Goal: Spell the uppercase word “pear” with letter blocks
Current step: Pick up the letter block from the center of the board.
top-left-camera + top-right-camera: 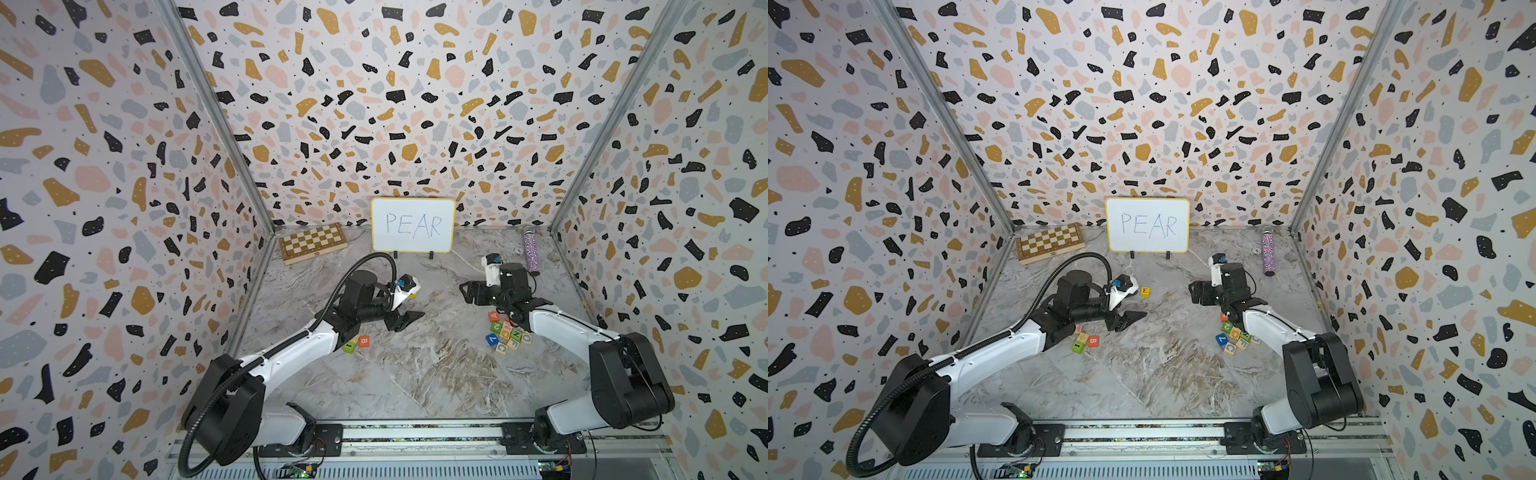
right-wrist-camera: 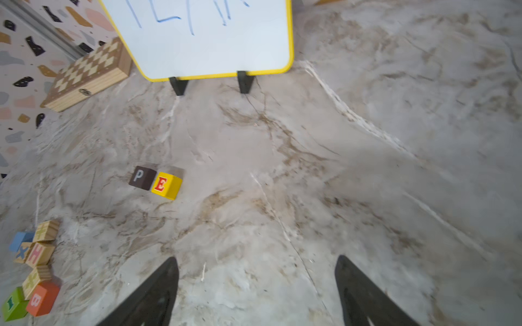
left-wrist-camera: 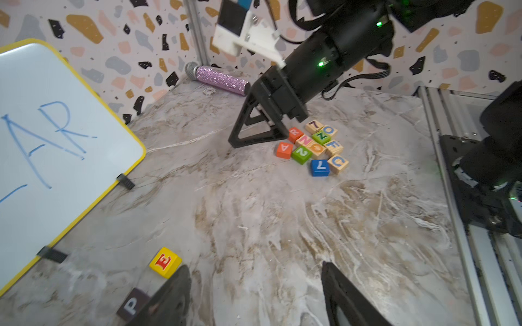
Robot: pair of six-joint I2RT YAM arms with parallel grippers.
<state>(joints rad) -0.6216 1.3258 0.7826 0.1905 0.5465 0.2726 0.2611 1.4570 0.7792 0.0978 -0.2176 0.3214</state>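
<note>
The black P block (image 2: 142, 177) and the yellow E block (image 2: 166, 185) sit side by side on the marble table (image 2: 367, 169), in front of the whiteboard. The orange-red A block (image 3: 284, 149) and R block (image 3: 295, 133) lie at the edge of a cluster on the right. My left gripper (image 3: 254, 266) is open and empty, with the P and E blocks just beside one finger. My right gripper (image 2: 256, 257) is open and empty. It hangs over bare table behind the cluster, pointing toward the P and E blocks.
A whiteboard reading PEAR (image 1: 412, 224) stands at the back, with a chessboard box (image 1: 312, 242) to its left and a glittery microphone (image 1: 530, 251) to its right. Other letter cubes (image 1: 509, 338) crowd under my right arm. An orange-red B cube (image 1: 364, 341) and a green cube (image 1: 350, 345) lie by my left arm.
</note>
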